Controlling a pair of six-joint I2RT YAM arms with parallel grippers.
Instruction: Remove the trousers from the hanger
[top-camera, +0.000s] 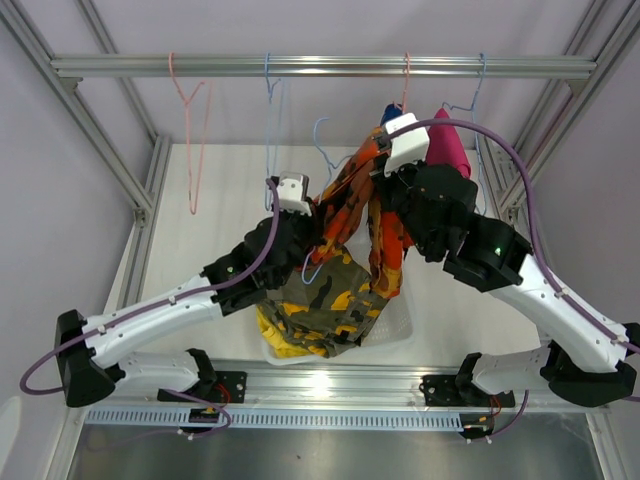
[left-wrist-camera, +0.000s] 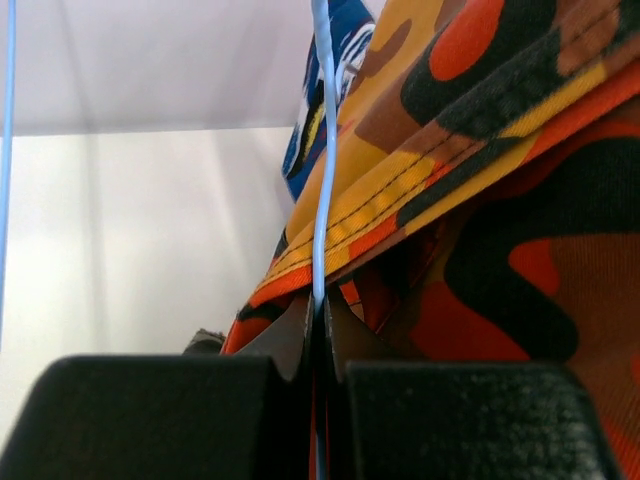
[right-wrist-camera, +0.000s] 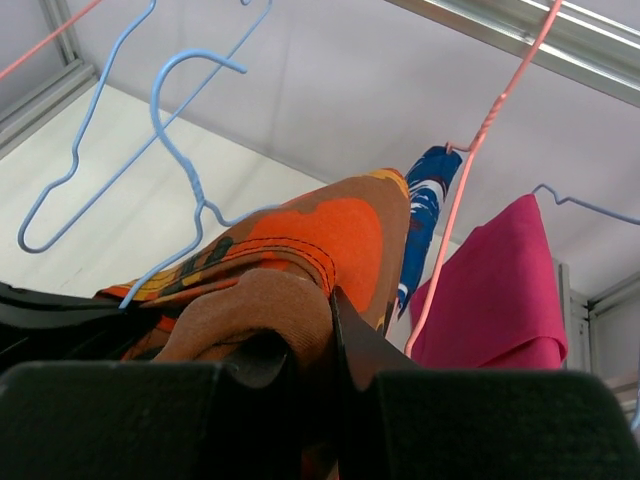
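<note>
Inspection finding: the left gripper (left-wrist-camera: 318, 312) is shut tight on the thin light-blue wire hanger (left-wrist-camera: 322, 150), whose wire rises from between its jaws. Its hook hangs clear of the aluminium rail (top-camera: 320, 66). The right gripper (right-wrist-camera: 328, 335) is pinched narrow on a bunched fold of the orange-black patterned cloth trousers (right-wrist-camera: 330, 235). These drape over that hanger between the two arms, above the white plastic bin (top-camera: 400, 335). First risk: the cloth is gathered thickly around the wire close to the left jaws, so a pull by the right arm may drag or twist the hanger in the grip rather than slide the garment off. Second risk: the right grip takes only a fold, and if it slips the trousers may drop beside the bin. Third risk: the blue-white-red patterned trousers (right-wrist-camera: 428, 195) on a salmon-pink wire hanger (right-wrist-camera: 478, 140) and the plain magenta pink trousers (right-wrist-camera: 500, 285) hang just beside the right wrist, so a sideways pull could snag them. Open room appears to lie downward and toward the near side, over the bin, where the yellow-grey camouflage trousers (top-camera: 325, 300) and the plain yellow trousers (top-camera: 285, 340) lie. The rail bounds the far side.
</note>
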